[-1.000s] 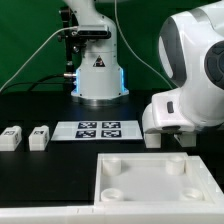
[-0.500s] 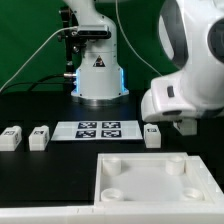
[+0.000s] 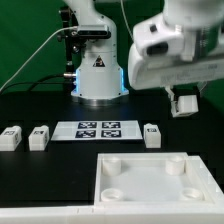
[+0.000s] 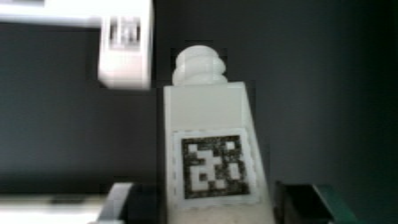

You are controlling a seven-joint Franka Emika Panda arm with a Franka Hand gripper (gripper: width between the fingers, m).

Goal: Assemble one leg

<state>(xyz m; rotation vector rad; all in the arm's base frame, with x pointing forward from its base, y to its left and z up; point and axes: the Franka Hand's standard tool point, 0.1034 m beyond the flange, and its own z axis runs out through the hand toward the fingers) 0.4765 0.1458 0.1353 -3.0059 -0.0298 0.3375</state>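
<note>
Four legs are showing, plus one tray (image 3: 145,175) and one marker board (image 3: 98,129). The leg (image 4: 208,125), a white block carrying a black-and-white tag and a rounded peg at one end, is sitting clenched in the end effector (image 3: 186,103), up off the table (image 3: 30,105). Three other legs are lying on the table: two at the exterior view's left (image 3: 11,137) (image 3: 39,136) and one (image 3: 152,134) just beside the marker board. The arm is hanging high at the exterior view's right.

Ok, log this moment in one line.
gripper: shut on held leg | height: above table | other legs: three on table, flanking marker board
</note>
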